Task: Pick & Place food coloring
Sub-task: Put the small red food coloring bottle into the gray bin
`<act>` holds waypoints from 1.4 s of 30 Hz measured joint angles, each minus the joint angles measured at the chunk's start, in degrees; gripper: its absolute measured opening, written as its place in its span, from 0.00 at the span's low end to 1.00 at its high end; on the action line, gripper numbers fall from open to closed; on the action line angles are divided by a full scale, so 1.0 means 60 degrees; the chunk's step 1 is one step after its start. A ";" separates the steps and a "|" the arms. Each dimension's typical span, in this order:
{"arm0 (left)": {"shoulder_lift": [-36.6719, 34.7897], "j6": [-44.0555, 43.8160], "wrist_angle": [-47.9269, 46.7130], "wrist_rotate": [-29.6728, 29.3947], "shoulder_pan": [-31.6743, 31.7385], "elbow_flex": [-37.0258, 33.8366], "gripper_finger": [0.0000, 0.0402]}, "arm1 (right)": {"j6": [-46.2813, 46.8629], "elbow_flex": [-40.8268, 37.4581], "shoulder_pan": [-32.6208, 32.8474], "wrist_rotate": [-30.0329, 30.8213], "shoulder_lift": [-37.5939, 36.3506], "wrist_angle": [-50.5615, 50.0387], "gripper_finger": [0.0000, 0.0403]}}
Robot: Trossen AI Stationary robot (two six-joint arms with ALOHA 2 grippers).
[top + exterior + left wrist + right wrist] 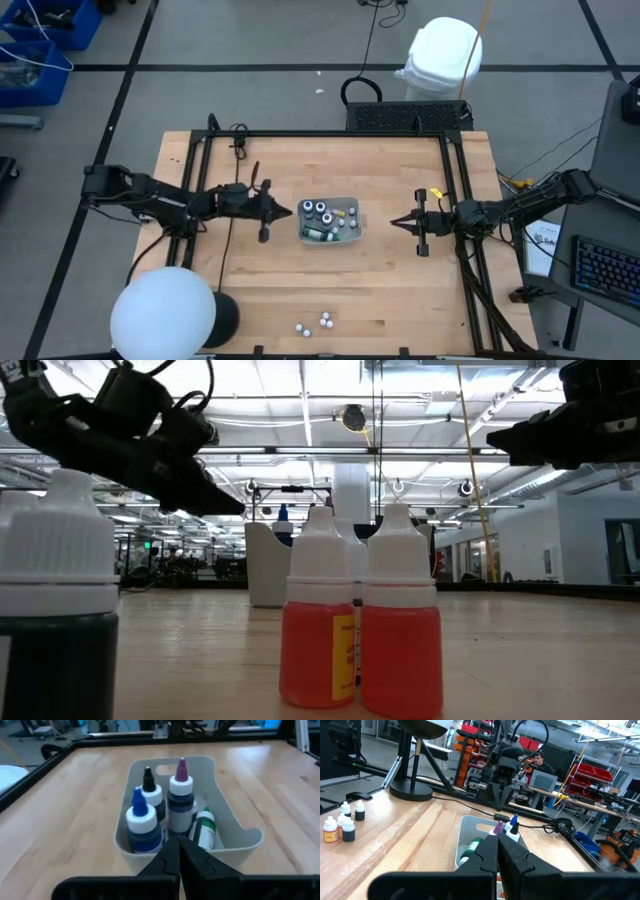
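At the centre of the high view's wooden worktop (250,290), a translucent grey tray (349,203) already holds several food coloring bottles (322,212), most upright and a green one lying on its side, apparently dropped there as the collecting point. A small cluster of white-capped bottles (317,324) waits at the lower middle of the frame, near the worktop's front edge, so the job looks only partly done. Flanking the tray, the left gripper (285,211) and the right gripper (397,222) point inward from mid-left and mid-right, each near it but not touching, fingers pressed together and carrying nothing. The left one is moving while the right one holds still. A white globe lamp (162,312) fills the lower left corner.
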 joint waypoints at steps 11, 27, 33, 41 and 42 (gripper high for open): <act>-0.0003 -0.0275 0.0297 -0.1479 -0.0827 -0.0921 0.01 | -0.0264 0.0001 0.0000 0.0022 0.0009 -0.0004 0.00; 0.0001 -0.0443 0.0298 -0.1507 -0.0888 -0.0966 0.01 | 0.0305 -0.0003 0.0005 0.0398 0.0162 0.1780 0.00; 0.0001 -0.1029 0.0311 -0.1498 -0.0888 -0.0966 0.06 | 0.1217 0.0509 0.0671 -0.0136 0.1161 0.2106 0.00; 0.0001 -0.1682 0.0326 -0.1477 -0.0888 -0.0966 0.11 | 0.1484 0.2709 0.2096 0.1065 0.4787 0.1531 0.00; 0.0001 -0.1709 0.0329 -0.1448 -0.0888 -0.0966 0.11 | 0.1469 0.3057 0.2223 0.1239 0.5323 0.1566 0.00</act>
